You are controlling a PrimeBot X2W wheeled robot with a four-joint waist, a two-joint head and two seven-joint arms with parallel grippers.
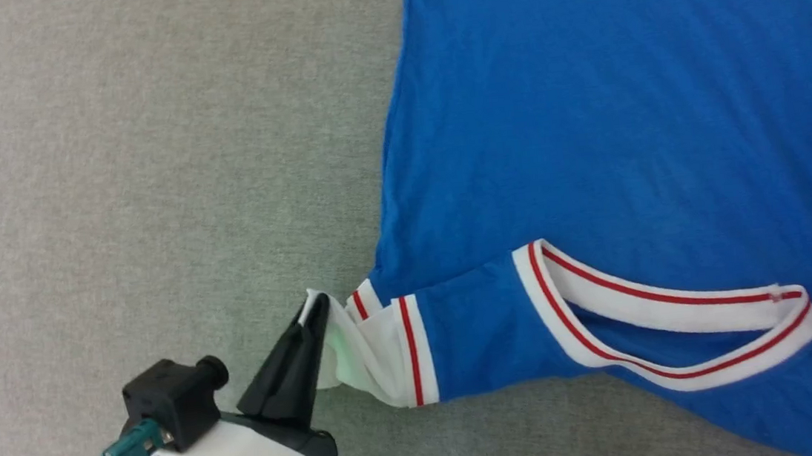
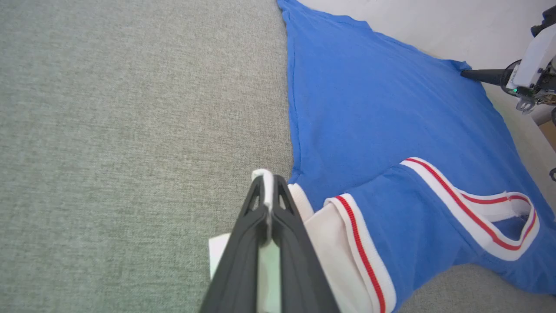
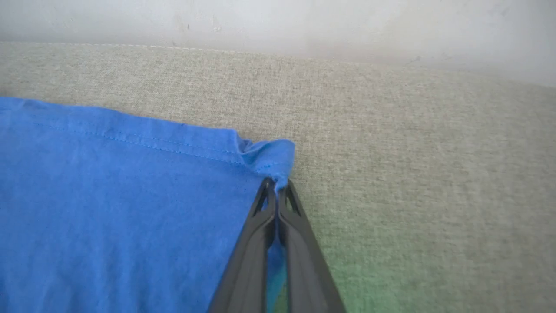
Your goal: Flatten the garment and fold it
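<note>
Garment (image 1: 586,91) spread; left jaws clamp sleeve edge (image 1: 358,344), right jaws clamp hem corner (image 3: 271,158); bare surface (image 1: 147,171) leftward.

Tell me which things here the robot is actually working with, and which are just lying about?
In the job: blue garment; left gripper, shut on its white sleeve end; right gripper, shut on its hem corner.
Just there: grey cloth surface; pale area beyond it.
</note>
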